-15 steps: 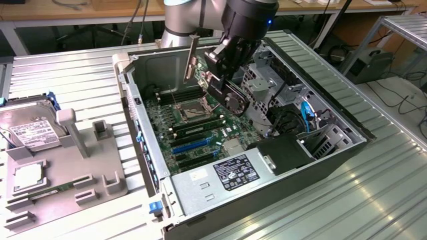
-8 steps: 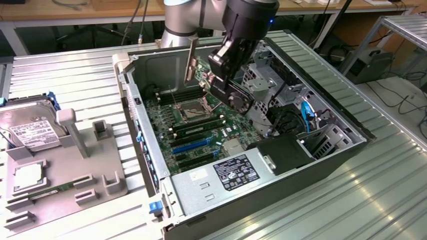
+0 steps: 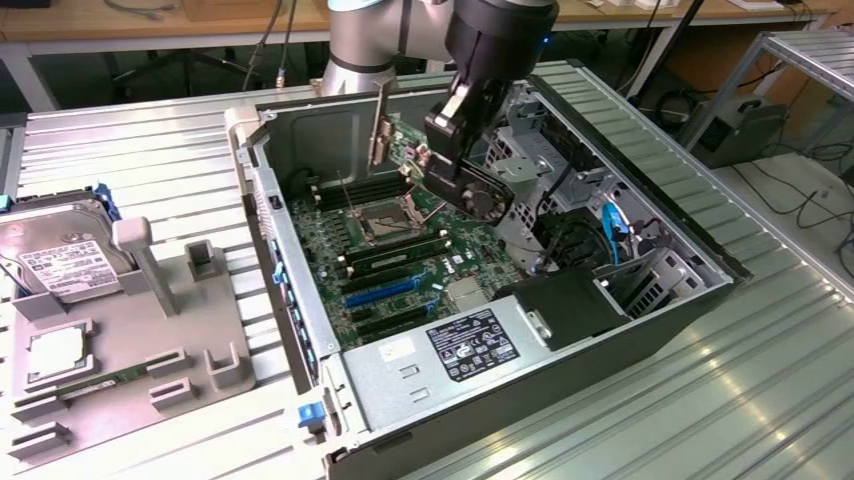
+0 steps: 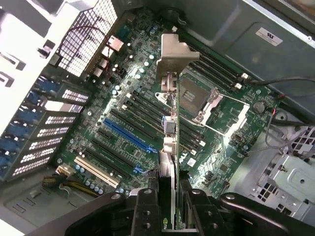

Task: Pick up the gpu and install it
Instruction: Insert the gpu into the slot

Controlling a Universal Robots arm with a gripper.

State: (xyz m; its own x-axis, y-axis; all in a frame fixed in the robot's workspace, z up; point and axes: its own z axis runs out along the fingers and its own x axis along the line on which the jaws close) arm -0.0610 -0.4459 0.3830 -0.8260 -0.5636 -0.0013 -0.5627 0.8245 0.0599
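Note:
The gpu (image 3: 388, 140) hangs on edge above the open computer case (image 3: 694, 290), its silver bracket (image 4: 173, 56) leading. It is a thin dark card seen edge-on in the wrist view, the gpu (image 4: 169, 147) running from the bracket back between my fingers. My gripper (image 4: 170, 216) is shut on the card's rear part, one finger (image 4: 146, 209) on each side. In the exterior view my gripper (image 3: 434, 150) is over the case's back half, above the motherboard (image 3: 400, 250). The blue expansion slot (image 4: 125, 135) lies below and to one side of the card.
The CPU socket (image 4: 199, 98) and memory slots (image 3: 387, 255) sit under the card. A power supply (image 3: 454, 350) fills the case's near end, and a drive cage (image 3: 534, 160) stands behind the gripper. A hard drive (image 3: 60, 250) and grey fixture (image 3: 127, 345) lie at the exterior view's left.

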